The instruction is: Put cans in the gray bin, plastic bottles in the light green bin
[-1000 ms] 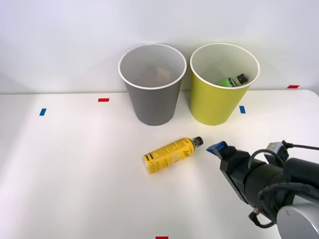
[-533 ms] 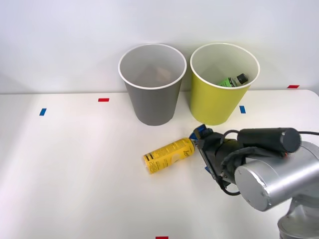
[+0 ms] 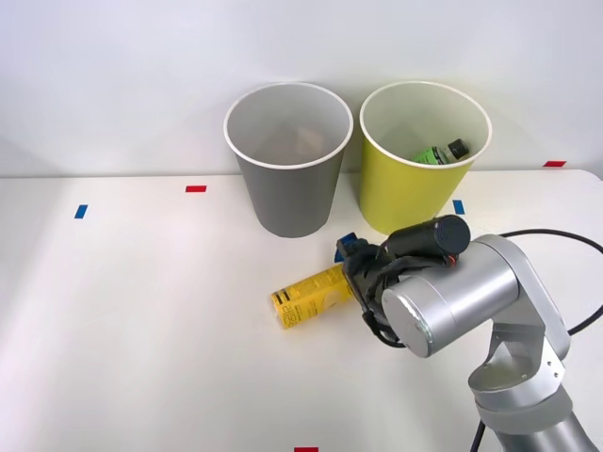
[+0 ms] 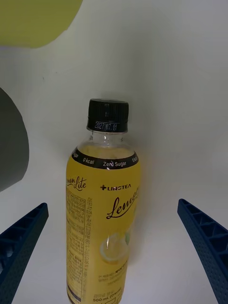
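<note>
A yellow plastic bottle with a black cap lies on its side on the white table, in front of the gray bin. My right gripper is over the bottle's cap end and hides the cap in the front view. In the wrist view the gripper is open, with a blue finger on each side of the yellow bottle, apart from it. A green bottle lies inside the light green bin, which stands right of the gray one. The cans are out of view.
The two bins stand side by side near the wall at the back. Small tape marks lie on the table: red, blue, blue and red. The right arm's silver body stands over the table's right front.
My right arm has swung left across the table from the right front to the yellow bottle's cap end. The bottle and both bins have stayed put.
</note>
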